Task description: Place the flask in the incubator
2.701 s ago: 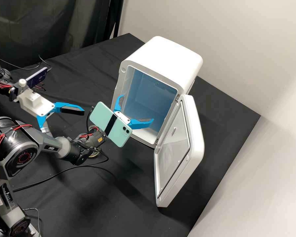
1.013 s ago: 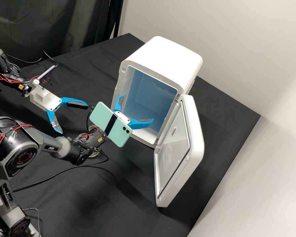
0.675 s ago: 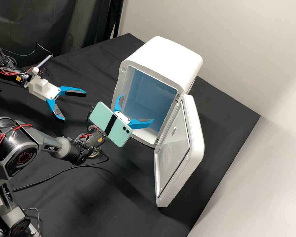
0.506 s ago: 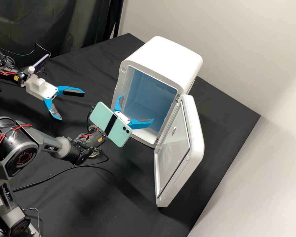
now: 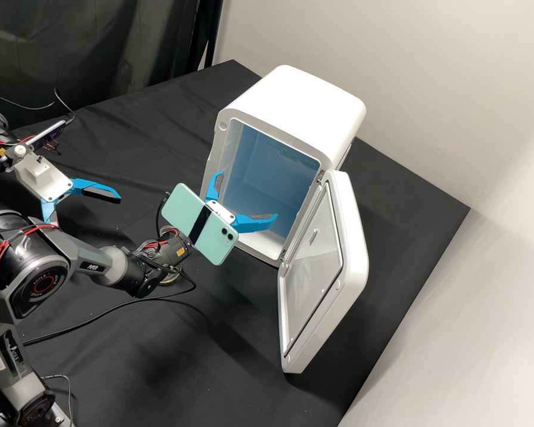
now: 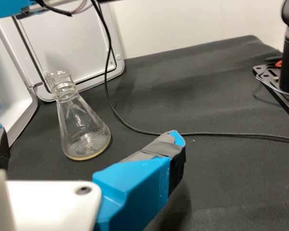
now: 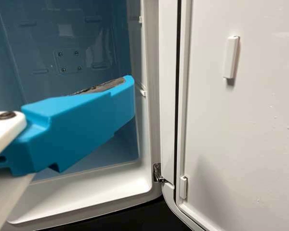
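Your left fingers [image 5: 90,187] have drawn back from the middle of the tabletop [image 5: 178,356] toward its left edge over the last few seconds. The other arm and the incubator [image 5: 302,107] have stayed put.

Start with the room: a plain pale wall [image 5: 457,89] stands behind and to the right, and a dark curtain [image 5: 71,47] hangs at the back left. The black tabletop stretches between them. On it you have the white incubator, its door [image 5: 323,267] swung wide open and its pale blue chamber [image 5: 267,172] facing the arms.

Your right arm [image 5: 101,264] comes in from the left with a mint-green phone [image 5: 199,223] clamped at its wrist. The right fingers [image 5: 246,223] are spread wide with nothing between them, at the mouth of the chamber. Your left fingers are spread too and carry nothing, well apart from the incubator.

From the left wrist you get the Erlenmeyer flask [image 6: 82,122]. It is clear glass, upright on the tabletop and outside the incubator, near the foot of the open door. A black cable [image 6: 135,127] trails over the tabletop just beside it.

From the right wrist you get the chamber up close, with screws on its back wall. You also see the hinge [image 7: 158,173] at the lower corner and a small white catch [image 7: 229,50] on the door's inner face.
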Available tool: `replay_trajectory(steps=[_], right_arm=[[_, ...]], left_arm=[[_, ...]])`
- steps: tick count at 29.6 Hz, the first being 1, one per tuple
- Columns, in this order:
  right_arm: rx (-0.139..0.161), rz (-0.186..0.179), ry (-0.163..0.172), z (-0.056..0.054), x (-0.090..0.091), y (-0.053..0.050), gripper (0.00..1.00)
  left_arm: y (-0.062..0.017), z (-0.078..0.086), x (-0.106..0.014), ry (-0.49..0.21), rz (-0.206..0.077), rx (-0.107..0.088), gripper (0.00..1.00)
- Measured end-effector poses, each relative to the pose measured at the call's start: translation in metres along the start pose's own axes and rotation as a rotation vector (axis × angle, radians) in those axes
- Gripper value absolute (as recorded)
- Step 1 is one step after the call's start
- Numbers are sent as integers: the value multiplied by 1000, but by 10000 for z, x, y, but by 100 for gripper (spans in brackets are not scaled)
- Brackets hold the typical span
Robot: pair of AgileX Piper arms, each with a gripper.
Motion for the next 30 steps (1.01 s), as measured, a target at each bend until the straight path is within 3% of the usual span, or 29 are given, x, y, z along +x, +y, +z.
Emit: replay_trajectory(steps=[4,15,22,30], right_arm=[[0,0,0,0,0,0,100],[0,0,0,0,0,0,100],[0,0,0,0,0,0,100],[0,0,0,0,0,0,100]], left_arm=[[-42,10,0,-5,-17,0,100],[-44,121,21,-49,-18,14,100],[-35,89,28,3,-8,-18,100],[-8,59,53,17,4,-21,100]])
